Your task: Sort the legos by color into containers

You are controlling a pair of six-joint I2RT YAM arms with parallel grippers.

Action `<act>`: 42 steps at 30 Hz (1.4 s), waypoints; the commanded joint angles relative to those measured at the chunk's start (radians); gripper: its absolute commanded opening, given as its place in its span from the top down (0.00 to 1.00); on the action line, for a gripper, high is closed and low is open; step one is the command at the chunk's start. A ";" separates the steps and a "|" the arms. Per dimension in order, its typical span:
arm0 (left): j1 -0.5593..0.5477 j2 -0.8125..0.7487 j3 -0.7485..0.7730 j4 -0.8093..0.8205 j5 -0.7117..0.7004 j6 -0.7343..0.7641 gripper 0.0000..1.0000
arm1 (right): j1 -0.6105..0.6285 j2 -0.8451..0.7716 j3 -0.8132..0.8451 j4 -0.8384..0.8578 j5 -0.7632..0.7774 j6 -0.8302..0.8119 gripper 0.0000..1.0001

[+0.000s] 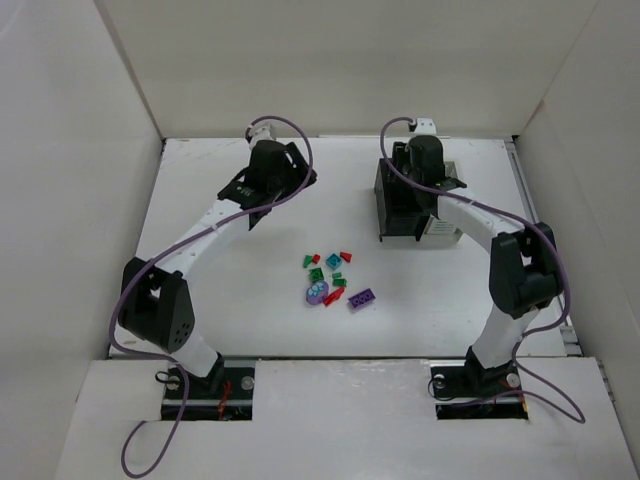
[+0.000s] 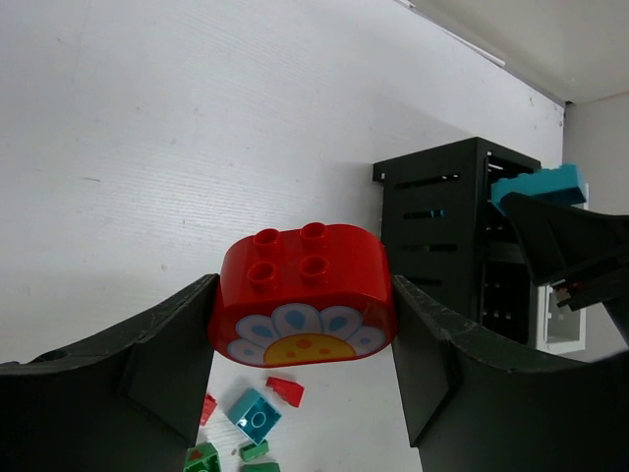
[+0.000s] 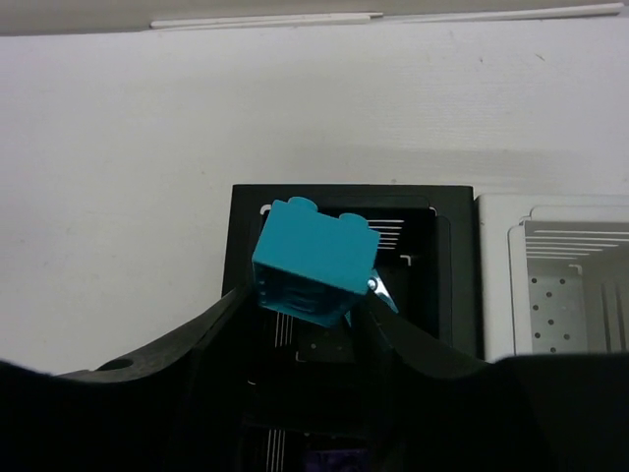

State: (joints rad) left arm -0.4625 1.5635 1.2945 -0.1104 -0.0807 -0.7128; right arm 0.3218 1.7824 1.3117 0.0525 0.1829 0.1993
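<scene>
My left gripper (image 2: 305,339) is shut on a red rounded brick (image 2: 303,292) with a flower print, held above the table left of the bins; it is hidden in the top view (image 1: 270,175). My right gripper (image 3: 310,295) is shut on a teal brick (image 3: 314,258), tilted, right above the black bin (image 3: 352,197). The white bin (image 3: 570,285) adjoins it on the right. In the top view the right gripper (image 1: 420,165) hangs over the black bin (image 1: 392,205). Loose bricks (image 1: 335,280) in green, teal, red and purple lie at the table's middle.
White walls enclose the table on three sides. The right arm's elbow (image 1: 520,270) stands right of the bins. Purple cables loop over both arms. A purple item shows dimly low inside the black bin (image 3: 339,457).
</scene>
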 commanded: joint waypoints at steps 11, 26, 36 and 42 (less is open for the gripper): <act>-0.043 0.009 0.115 0.041 0.035 0.090 0.77 | -0.006 -0.182 -0.038 0.012 -0.017 0.026 0.42; -0.217 0.599 0.961 -0.046 0.212 0.403 0.77 | -0.122 -0.638 -0.256 -0.373 0.337 0.341 0.39; -0.268 0.822 1.109 0.363 0.306 0.357 0.72 | -0.133 -0.801 -0.324 -0.428 0.415 0.416 0.39; -0.298 0.904 1.121 0.583 0.305 0.320 0.68 | -0.142 -0.833 -0.354 -0.451 0.415 0.445 0.39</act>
State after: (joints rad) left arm -0.7406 2.4664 2.3631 0.2642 0.2104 -0.3721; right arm 0.1883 0.9791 0.9688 -0.3836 0.5709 0.6106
